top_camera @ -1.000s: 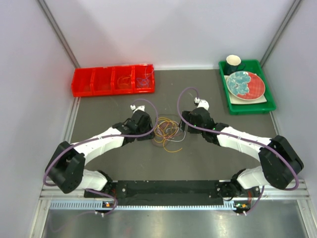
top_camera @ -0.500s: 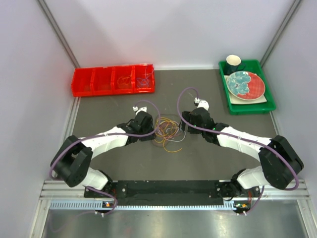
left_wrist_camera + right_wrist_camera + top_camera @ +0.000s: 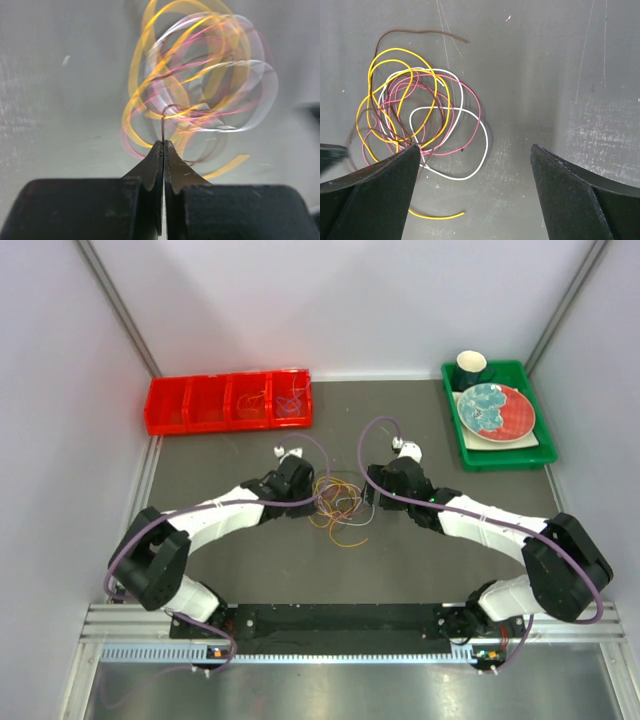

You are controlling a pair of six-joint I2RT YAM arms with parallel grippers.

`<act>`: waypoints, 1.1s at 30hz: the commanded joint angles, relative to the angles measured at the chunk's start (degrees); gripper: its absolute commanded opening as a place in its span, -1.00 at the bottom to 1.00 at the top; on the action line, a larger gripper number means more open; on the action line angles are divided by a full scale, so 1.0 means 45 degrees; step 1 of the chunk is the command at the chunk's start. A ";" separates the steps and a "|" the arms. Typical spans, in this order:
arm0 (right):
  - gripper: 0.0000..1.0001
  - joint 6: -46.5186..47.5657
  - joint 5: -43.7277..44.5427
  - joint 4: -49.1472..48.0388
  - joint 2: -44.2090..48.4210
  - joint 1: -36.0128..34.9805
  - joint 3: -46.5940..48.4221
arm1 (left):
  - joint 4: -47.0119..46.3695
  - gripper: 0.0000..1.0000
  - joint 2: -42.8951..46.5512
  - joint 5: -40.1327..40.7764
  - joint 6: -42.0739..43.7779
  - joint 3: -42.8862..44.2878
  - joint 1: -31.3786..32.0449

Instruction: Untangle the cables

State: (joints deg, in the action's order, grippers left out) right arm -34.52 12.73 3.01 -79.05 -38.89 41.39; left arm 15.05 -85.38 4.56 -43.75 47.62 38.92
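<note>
- Orange, yellow, pink and white thin wire loops [image 3: 337, 503] lie tangled on the dark grey tabletop [image 3: 400, 570] between both arms.
- Pinching one dark thin strand [image 3: 163, 125], the black left gripper [image 3: 163, 145] has its fingers pressed together.
- Beside the tangle, the black right gripper [image 3: 475, 150] hovers, fingers spread wide.

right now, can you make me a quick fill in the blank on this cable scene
1. The left gripper is ___ on one thin wire of the cables.
2. The right gripper is ___ and holds nothing.
3. The plate and the cup sit in a ___ tray.

Missing words: shut; open; green
</note>
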 commanded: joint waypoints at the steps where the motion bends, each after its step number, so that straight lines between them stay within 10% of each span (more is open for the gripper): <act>1: 0.80 0.0113 -0.0017 -0.0141 0.0046 -0.0185 0.0647 | 0.1164 -1.00 0.1667 0.0120 0.0755 0.2949 0.0082; 14: 0.80 0.0113 0.0022 -0.0141 0.0105 -0.0166 0.0608 | 0.3413 -1.00 0.3290 -0.0485 0.2123 0.8638 0.0102; 20: 0.80 0.0055 0.0042 -0.0141 0.0260 -0.0185 0.0510 | 0.3261 0.13 0.3856 0.0120 0.1774 0.6123 0.0102; 33: 0.80 0.0055 0.0061 -0.0141 0.0261 -0.0185 0.0491 | 0.1012 0.33 0.3333 0.0003 0.0562 0.0904 0.0102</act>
State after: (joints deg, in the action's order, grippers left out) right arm -34.52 12.71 3.05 -79.05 -38.89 41.39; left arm 26.04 -68.20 4.43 -39.13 53.89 39.16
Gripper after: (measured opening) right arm 0.901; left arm 0.664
